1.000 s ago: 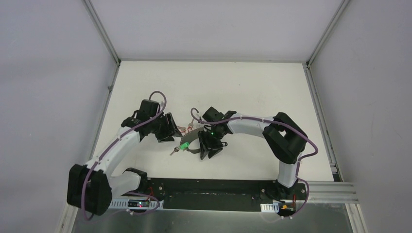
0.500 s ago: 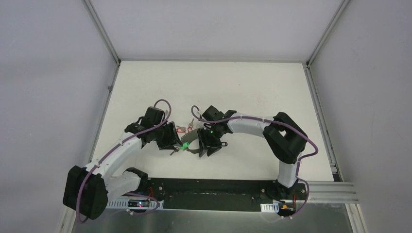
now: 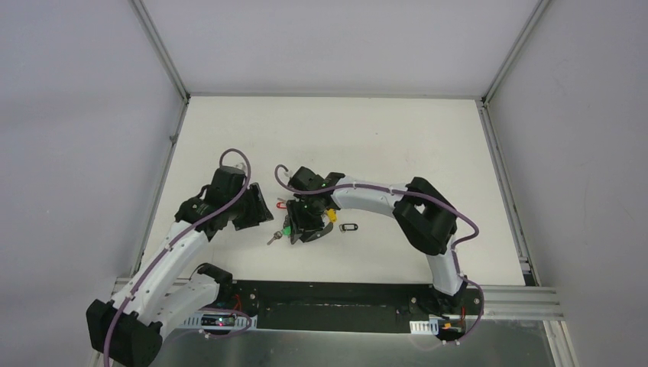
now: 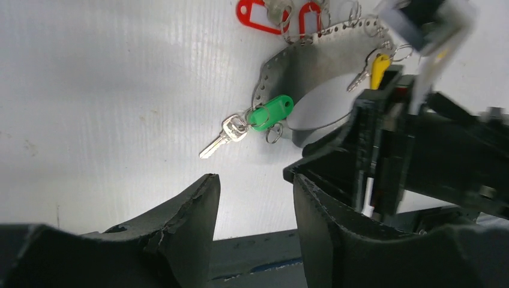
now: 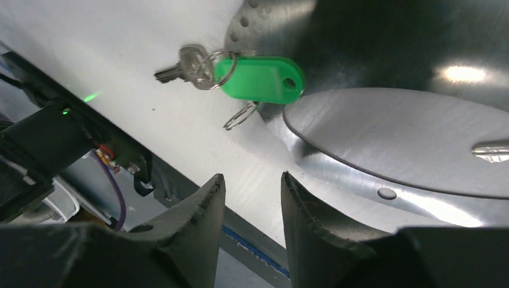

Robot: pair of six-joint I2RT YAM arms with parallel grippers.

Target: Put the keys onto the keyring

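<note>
White tabletop [image 3: 397,138], grey walls [image 3: 76,115] around it. Your left gripper [image 4: 253,183] hung just left of the keys, jaws apart, nothing between them. Your right gripper [image 5: 252,180] sat low over the grey perforated metal keyring [image 4: 285,69], jaws parted narrowly, nothing gripped. The silvery key with a green plastic tag [image 5: 258,78] lay flat, tag end overlapping the keyring's band. Red-tagged keys [image 4: 252,12] and a yellow-tagged key [image 4: 379,66] lay at the band's far side. A black tag [image 3: 349,227] lay apart, to the right.
</note>
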